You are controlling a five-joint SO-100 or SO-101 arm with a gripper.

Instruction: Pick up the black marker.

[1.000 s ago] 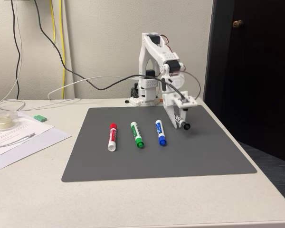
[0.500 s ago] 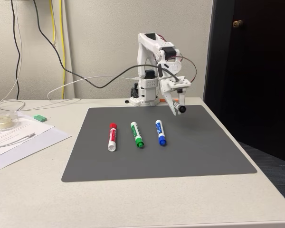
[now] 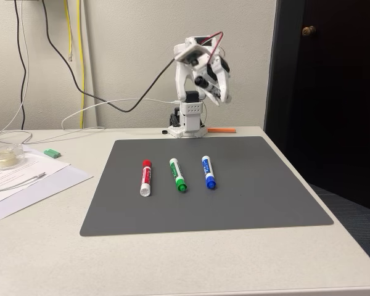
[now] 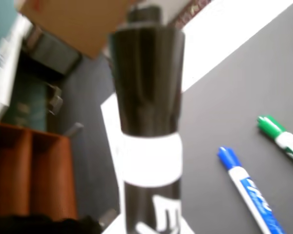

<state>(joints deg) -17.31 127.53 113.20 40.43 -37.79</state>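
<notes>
Now the gripper (image 3: 214, 86) is holding the black marker (image 3: 201, 81) high in the upper middle of the fixed view, well above the grey mat (image 3: 265, 191), and its two fingers are clamped on the barrel. In the wrist view the black marker (image 4: 147, 97) is standing very near the lens, in the middle of the frame, with its dark cap pointing up; I think this is because the camera rides just behind the fingers and the marker is lying along them. On the mat the red marker (image 3: 145, 177), the green marker (image 3: 177, 175) and the blue marker (image 3: 208, 172) are lying side by side in the middle of the frame, apart from each other, so the arm is having free room to lift. Compared with half a second ago, the arm is folding back and up toward its base (image 3: 188, 126); the marker was then hanging low over the upper right part of the mat, and a second ago it was almost at the mat surface. The three other markers are not moving. An orange object (image 3: 222, 130) beside the base is now uncovered.
</notes>
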